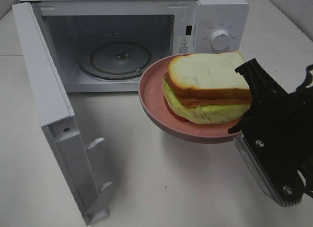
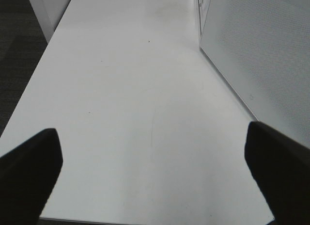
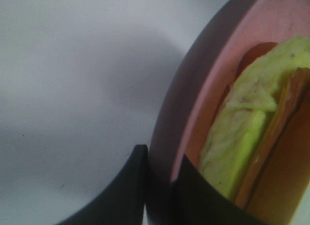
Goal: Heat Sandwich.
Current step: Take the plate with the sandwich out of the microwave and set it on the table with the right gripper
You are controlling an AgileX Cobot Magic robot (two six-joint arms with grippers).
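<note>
I count one sandwich (image 1: 208, 87), one pink plate (image 1: 152, 97), one microwave (image 1: 215, 21) and two grippers, only one of them in my high view.

The sandwich is a stack: a white bread slice with a tan crust on top, an orange-brown layer under it, then a pale yellow-green rough layer, and a bit of red at the bottom edge. It lies on the plate and fills most of it. In the right wrist view I see the yellow-green layer (image 3: 242, 137) and the orange layer edge-on against the pink rim (image 3: 213, 79).

The right gripper (image 1: 243, 126) is clenched on the plate's rim at the side nearest the arm, one finger (image 3: 126, 186) outside the rim and the other inside, just beside the sandwich. The plate appears to be held above the white surface (image 1: 161, 178), in front of the microwave's open mouth and slightly to its right.

The microwave door (image 1: 54, 114) swings wide to the left, its free edge facing me. Inside, the glass turntable (image 1: 117, 58) lies flat. A round knob (image 1: 221, 39) sits on the control panel, just behind the sandwich in my view.

The left gripper (image 2: 155, 171) is released, fingers well apart over bare surface, with the microwave's open door near one finger.
</note>
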